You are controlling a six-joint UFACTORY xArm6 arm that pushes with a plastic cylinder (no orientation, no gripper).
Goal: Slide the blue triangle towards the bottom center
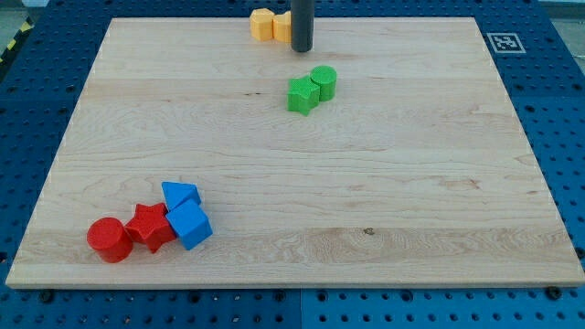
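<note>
The blue triangle (180, 195) lies near the board's bottom left, touching a blue cube (189, 226) just below it. A red star (150, 227) and a red cylinder (109, 239) sit to the cube's left in a row. My tip (303, 49) is at the view's top centre, far from the blue triangle, up and to its right. It stands just right of two yellow blocks (271, 25) and above the green pair.
A green star-like block (301, 94) and a green cylinder (324, 82) touch each other just below my tip. The wooden board (366, 183) lies on a blue perforated table. A marker tag (505, 42) sits at the board's top right corner.
</note>
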